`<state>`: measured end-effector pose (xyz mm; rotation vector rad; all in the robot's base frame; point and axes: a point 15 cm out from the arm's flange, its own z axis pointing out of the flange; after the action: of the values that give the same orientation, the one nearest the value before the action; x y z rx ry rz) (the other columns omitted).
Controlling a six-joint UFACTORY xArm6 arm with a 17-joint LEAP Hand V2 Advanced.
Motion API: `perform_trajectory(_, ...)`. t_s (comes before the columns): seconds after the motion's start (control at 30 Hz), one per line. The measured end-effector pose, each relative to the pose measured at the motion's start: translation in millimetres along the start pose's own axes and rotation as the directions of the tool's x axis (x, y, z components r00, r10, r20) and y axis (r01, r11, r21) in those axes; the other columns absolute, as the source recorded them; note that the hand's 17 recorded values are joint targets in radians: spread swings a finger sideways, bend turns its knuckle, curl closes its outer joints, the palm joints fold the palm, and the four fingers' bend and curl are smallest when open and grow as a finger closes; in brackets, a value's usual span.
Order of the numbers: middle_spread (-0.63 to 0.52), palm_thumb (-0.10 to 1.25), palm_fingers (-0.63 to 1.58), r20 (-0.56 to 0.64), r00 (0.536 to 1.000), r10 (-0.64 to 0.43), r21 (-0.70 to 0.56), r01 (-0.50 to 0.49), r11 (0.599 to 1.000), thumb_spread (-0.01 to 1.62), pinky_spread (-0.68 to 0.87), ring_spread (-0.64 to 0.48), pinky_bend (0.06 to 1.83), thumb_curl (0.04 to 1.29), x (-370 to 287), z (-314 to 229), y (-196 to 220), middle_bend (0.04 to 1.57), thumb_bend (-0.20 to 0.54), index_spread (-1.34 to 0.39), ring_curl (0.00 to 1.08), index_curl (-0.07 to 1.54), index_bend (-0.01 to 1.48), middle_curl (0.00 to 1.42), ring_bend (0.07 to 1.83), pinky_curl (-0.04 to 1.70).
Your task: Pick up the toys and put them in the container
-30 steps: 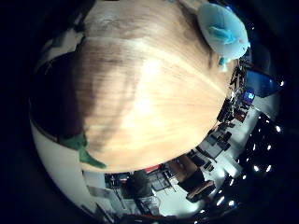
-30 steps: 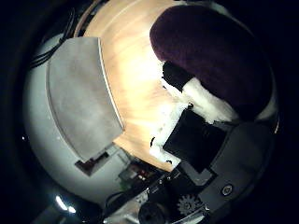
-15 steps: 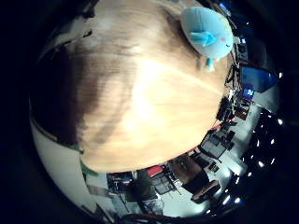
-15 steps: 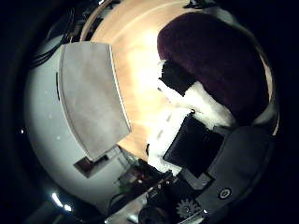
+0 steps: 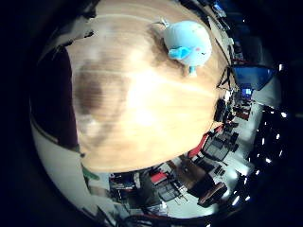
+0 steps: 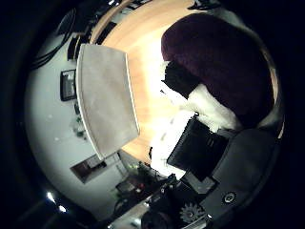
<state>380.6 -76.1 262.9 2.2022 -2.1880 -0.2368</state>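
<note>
- Dark purple plush, a big rounded toy (image 6: pixel 224 62), sits closest to the palm and fills much of the thumb-side view; it is held in the hand above the wooden worktop (image 5: pixel 151 109), and its edge also shows as a dark mass along one side of the little-finger-side view.
- White and black parts of the hand (image 6: pixel 200 129) lie right against that purple toy, with the fingers bent toward it, holding it.
- Next out, a grey container (image 6: pixel 107 95) with a flat pale face stands on the worktop beyond the purple toy, a strip of bare wood in view between the two.
- Compared with a second ago, the container looks more turned and takes a different spot in the view, which fits the camera moving with the hand rather than the container shifting.
- Farther off on the worktop lies a light-blue plush toy (image 5: pixel 189 43) with a small pink cheek mark, well apart from the purple one; it now sits more toward the middle of its view than before.
- Beyond the worktop's edge, office chairs (image 5: pixel 203 175) stand on the room's floor.
</note>
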Motion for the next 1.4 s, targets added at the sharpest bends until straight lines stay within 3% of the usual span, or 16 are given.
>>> perform_trajectory(0.57,-0.18,0.67,1.23,-0.016,0.999,-0.037,0.254,0.040,0.966,1.41,-0.27,-0.20,1.32,0.21,-41,-100,22,1.22,-0.005,-0.29,0.54,0.67,1.05,0.63,1.41,0.57)
perform_trajectory(1.03,-0.18,0.67,1.23,-0.032,0.996,-0.083,0.364,0.089,0.927,1.41,-0.28,-0.20,1.31,0.21,-83,-159,19,1.22,-0.006,-0.29,0.54,0.67,1.05,0.63,1.41,0.59)
perform_trajectory(1.4,-0.18,0.68,1.23,-0.031,0.983,-0.181,0.393,0.178,0.902,1.40,-0.28,-0.20,1.30,0.21,-158,-195,10,1.23,-0.007,-0.29,0.54,0.67,1.05,0.62,1.41,0.61)
